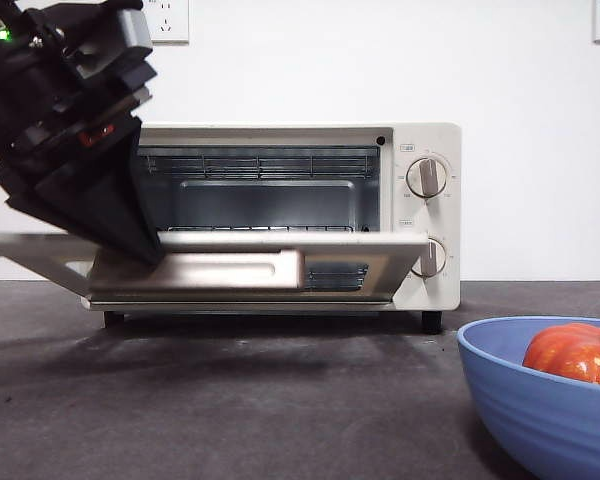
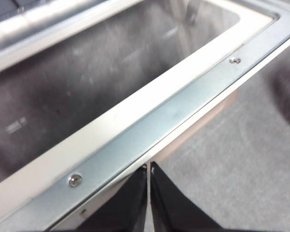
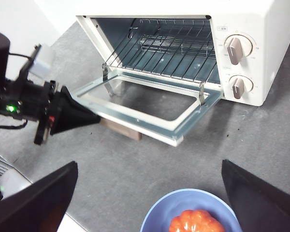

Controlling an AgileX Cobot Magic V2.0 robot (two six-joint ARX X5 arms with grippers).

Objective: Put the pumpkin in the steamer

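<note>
Pumpkin (image 3: pixel 195 223) sits stem-up in the blue bowl (image 3: pixel 157 221) on the counter (image 3: pixel 135 174), below the widely parted jaws of the right gripper (image 3: pixel 147 193), which holds nothing and hovers well above it, so that arm is much the nearer. Beyond the bowl stands the steamer (image 3: pixel 241 29), its door (image 3: pixel 140 118) hanging nearly flat. At the door's handle edge, the left gripper (image 2: pixel 149 169) has its jaws pressed together.

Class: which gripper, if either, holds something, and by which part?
The left gripper is shut on nothing at the steamer door's front edge; the right gripper holds nothing.
</note>
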